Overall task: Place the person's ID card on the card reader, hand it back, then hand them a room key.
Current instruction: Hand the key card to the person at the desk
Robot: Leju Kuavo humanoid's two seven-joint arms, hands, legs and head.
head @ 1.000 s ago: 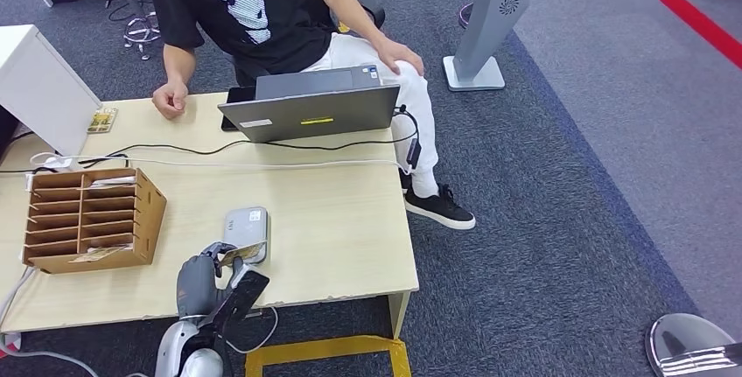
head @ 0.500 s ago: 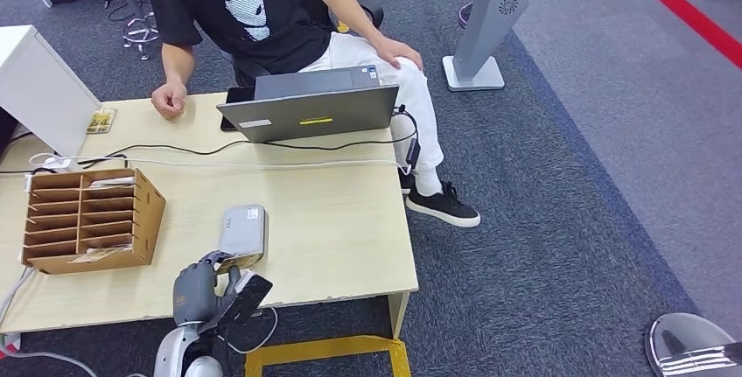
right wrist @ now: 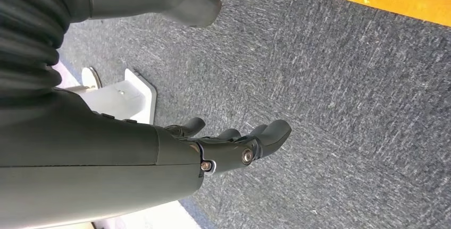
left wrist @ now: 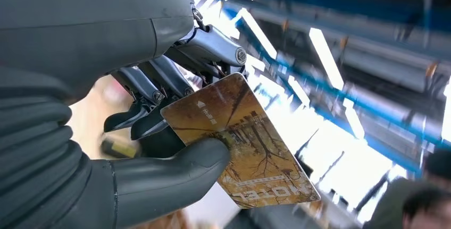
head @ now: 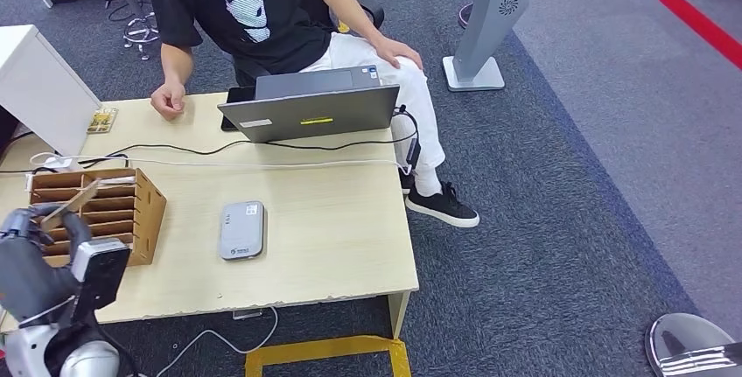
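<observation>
Left hand [left wrist: 159, 133] pinched a brown printed hotel card [left wrist: 242, 144] between thumb and fingers, raised near the wooden slotted organiser [head: 96, 215]; right hand [right wrist: 213, 149] hung empty, fingers loosely apart

The room is evenly bright, and the table [head: 332, 219] has only soft, weak shadows. In the left wrist view, ceiling lights [left wrist: 330, 53] are very strong and smeared, with the background blurred; the card [left wrist: 250, 138] is sharp. The carpet [right wrist: 345, 107] near the right hand [right wrist: 213, 149] looks clear and a little grainy.
</observation>
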